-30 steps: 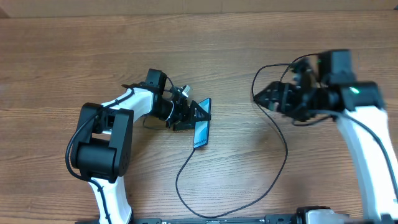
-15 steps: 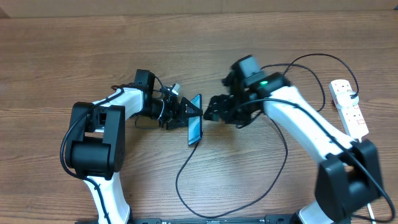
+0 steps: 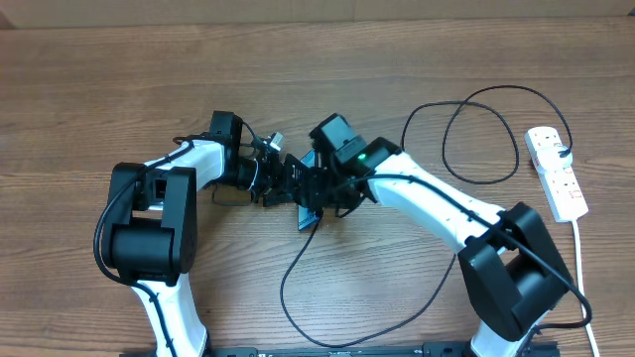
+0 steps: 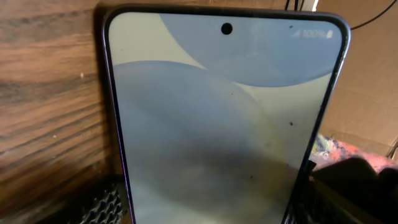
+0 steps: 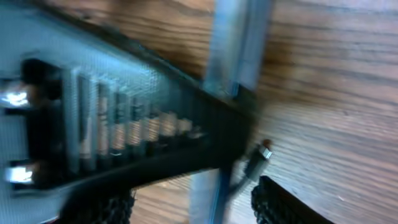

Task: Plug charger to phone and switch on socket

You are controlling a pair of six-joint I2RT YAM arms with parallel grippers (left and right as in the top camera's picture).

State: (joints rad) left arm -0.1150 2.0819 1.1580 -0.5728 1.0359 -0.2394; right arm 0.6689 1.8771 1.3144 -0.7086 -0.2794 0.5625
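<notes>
The slim blue-screened smartphone [image 3: 309,216] stands on edge near the middle of the brown wooden table [image 3: 99,89], clamped by the left gripper [image 3: 293,183], with the thin black charger cable [image 3: 282,288] ending just beside its lower end, the right gripper [image 3: 323,190] around it with 2 fingers apart, and the white oblong power strip [image 3: 556,174] far right.

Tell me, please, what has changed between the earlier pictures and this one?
The right pincer swung left across the table to the phone, uncovering the socket. The left pincer still holds the phone on edge; the charger keeps its lower loop as before.
</notes>
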